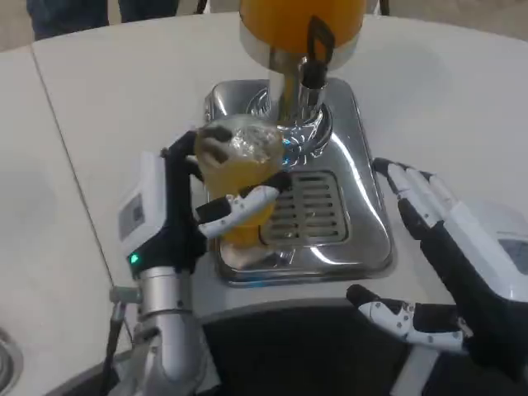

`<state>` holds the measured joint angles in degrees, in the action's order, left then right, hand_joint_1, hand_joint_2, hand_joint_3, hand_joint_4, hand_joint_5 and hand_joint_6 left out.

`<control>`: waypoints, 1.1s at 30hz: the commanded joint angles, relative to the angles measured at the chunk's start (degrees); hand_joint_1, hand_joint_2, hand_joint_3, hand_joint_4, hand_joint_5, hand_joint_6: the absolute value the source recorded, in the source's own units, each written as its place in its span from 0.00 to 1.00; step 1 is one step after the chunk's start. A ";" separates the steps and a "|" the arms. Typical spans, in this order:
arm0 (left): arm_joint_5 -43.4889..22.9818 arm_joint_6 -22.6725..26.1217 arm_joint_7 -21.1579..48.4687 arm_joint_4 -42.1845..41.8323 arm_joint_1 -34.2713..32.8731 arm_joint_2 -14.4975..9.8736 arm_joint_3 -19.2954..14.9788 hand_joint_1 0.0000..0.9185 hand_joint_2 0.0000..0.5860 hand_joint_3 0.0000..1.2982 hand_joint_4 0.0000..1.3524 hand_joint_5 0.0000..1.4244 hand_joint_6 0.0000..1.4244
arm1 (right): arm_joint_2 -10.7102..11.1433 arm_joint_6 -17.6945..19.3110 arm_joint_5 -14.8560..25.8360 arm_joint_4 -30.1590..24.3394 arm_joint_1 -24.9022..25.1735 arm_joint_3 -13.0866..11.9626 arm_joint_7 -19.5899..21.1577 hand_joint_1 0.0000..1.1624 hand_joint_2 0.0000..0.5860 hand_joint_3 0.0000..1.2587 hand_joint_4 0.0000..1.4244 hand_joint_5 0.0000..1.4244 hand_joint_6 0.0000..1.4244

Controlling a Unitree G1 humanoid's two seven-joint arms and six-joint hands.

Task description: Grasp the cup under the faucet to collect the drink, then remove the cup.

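The left hand (198, 194) grips the cup (242, 177), its fingers wrapped around the cup's far side, its thumb across the front and its white back turned out to the left. The cup is clear and holds orange drink, with its mouth up and its long axis running roughly vertical, perhaps leaning a little; the rim sits above the fingers. Whether the cup's base touches the tray or is lifted off it cannot be told. Just beyond the hand, up and to the right, stands the dispenser's chrome column (289, 95) with the faucet (313, 62) and its black handle, under the orange tank (301, 25). The cup's rim is just left of and below the faucet. To the right of the hand lies the slotted grille (318, 206) of the shiny drip tray (363, 239), whose raised rim runs close under the hand's near side. To the left of the hand the white table (74, 148) lies bare, crossed by a thin seam. The right hand (445, 264) rests well to the right, past the tray's right edge, holding nothing, its fingers spread apart and pointing up and leftward.
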<state>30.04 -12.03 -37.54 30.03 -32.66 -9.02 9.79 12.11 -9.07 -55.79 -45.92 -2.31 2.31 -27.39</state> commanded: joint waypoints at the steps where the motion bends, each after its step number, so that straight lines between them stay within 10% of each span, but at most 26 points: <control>1: -0.18 0.62 2.35 -8.31 3.61 -2.15 -2.03 0.67 0.00 0.90 0.76 1.00 1.00 | 3.87 3.07 1.18 0.48 -2.19 -2.21 2.06 0.56 0.56 0.00 0.00 0.00 0.07; 7: -0.86 2.90 5.64 -17.78 10.72 -2.86 -4.86 0.67 0.00 0.90 0.75 1.00 1.00 | 8.14 5.69 4.68 0.47 -3.35 -3.50 1.48 0.56 0.58 0.00 0.00 0.00 0.07; 26: -2.38 3.28 13.90 -42.07 26.18 0.50 -6.10 0.65 0.01 0.89 0.74 1.00 1.00 | 12.35 10.70 2.63 4.43 -2.06 -4.41 6.28 0.53 0.63 0.00 0.00 0.00 0.03; 33: -2.45 -0.39 19.71 -49.00 31.14 -1.96 -5.22 0.65 0.00 0.89 0.73 1.00 1.00 | 12.88 15.45 1.19 6.59 -2.96 -3.56 12.60 0.50 0.67 0.00 0.00 0.00 0.02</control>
<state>27.60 -8.77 -19.19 -15.32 -2.77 -10.51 3.84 24.82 4.53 -54.00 -40.18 -4.36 -1.60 -17.99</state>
